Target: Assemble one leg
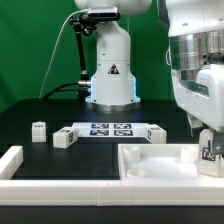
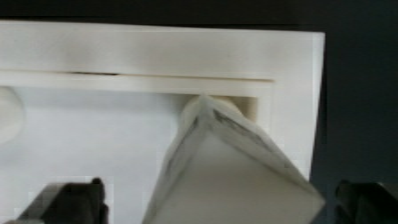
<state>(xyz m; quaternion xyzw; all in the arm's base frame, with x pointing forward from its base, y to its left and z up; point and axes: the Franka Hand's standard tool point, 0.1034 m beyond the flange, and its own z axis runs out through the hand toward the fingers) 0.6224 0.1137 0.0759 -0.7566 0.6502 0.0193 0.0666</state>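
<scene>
On the black desk (image 1: 40, 110), a large white square tray-like part (image 1: 160, 165) is seen at the exterior view's right, near the front edge. The claw (image 1: 208, 150) is lowered over the near right corner of that part, and a leg (image 1: 210, 152), a small white post with a black-and-white tag, is seen at its tips, loosely between them and standing upright at the tray-like part's corner. In the wrist view, the two dark fingertips (image 2: 71, 200) are seen set apart at either side, with the white leg (image 2: 222, 160) running between them toward the tray-like part's (image 2: 160, 50) rim; the pads do not press on it.

Further legs are seen loose on the desk at the exterior view's left: one (image 1: 39, 131) farther left and one (image 1: 64, 138) just beside the marker board (image 1: 110, 130). A long white rail (image 1: 12, 160) lies at the front left corner.
</scene>
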